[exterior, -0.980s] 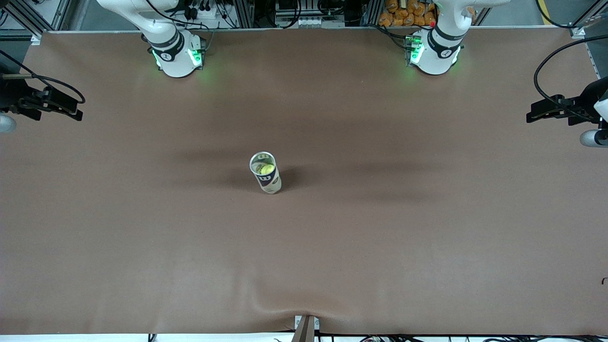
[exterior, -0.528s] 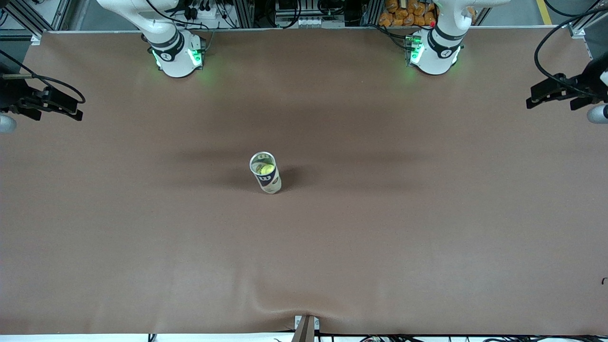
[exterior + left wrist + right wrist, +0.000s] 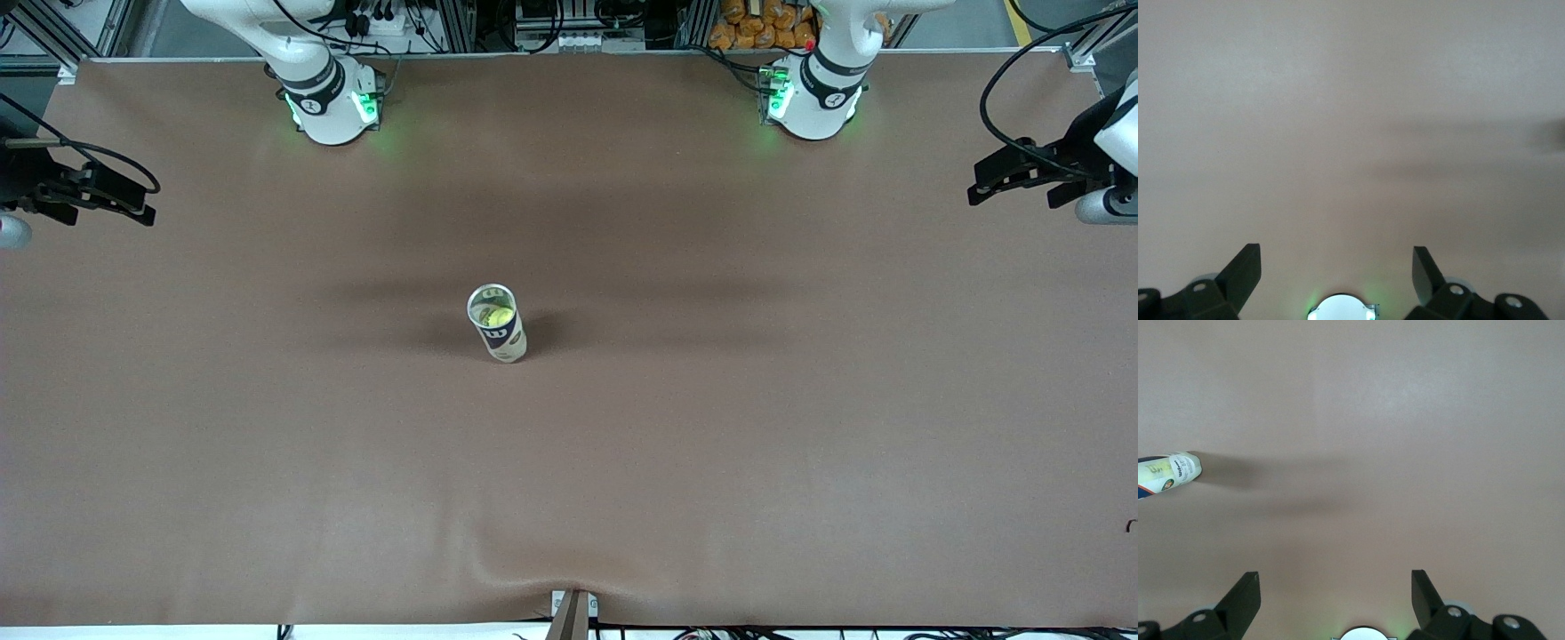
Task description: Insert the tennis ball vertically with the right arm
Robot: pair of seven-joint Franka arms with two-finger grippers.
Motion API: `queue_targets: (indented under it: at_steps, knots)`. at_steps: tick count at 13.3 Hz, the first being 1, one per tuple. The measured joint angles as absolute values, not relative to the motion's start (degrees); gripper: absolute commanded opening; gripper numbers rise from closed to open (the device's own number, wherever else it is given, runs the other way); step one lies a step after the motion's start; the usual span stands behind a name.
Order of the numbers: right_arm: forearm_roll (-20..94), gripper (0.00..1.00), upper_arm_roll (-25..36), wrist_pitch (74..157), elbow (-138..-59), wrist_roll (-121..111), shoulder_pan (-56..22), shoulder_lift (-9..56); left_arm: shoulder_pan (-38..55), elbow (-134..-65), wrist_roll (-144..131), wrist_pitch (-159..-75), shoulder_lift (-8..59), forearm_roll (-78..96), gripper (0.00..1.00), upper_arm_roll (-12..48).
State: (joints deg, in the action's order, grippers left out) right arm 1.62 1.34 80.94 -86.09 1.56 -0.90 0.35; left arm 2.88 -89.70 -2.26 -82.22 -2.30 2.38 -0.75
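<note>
From the front camera, a clear can is standing upright near the middle of the brown table, its open mouth facing up, and a yellow tennis ball is sitting inside it, showing through the mouth and the clear wall above the dark label. The right arm is reaching out over its own end of the table, and the right gripper is hanging there at the edge of the view, well apart from the can and holding nothing. The left arm is doing the same at its end, with the left gripper hanging over the table edge, also well apart from the can. The two white bases with green lights are sitting along the table's top edge. In the left wrist view, the left gripper is looking down on bare brown table, its two dark fingers standing wide apart with nothing between them. In the right wrist view, the right gripper is likewise showing its fingers spread wide over bare table with nothing between them, and the lower part of the can, with its white printed label, is just coming into the edge of the picture, casting a long shadow across the table.
</note>
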Motion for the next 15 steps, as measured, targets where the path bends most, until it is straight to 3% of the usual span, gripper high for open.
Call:
queue_targets:
  at_steps: [15]
  knots:
    - [1.6,1.0,1.6,81.0,-86.1,1.6,-0.7,0.3,2.6,-87.8,-3.4,-83.2,-1.3,1.4,1.0,-0.4]
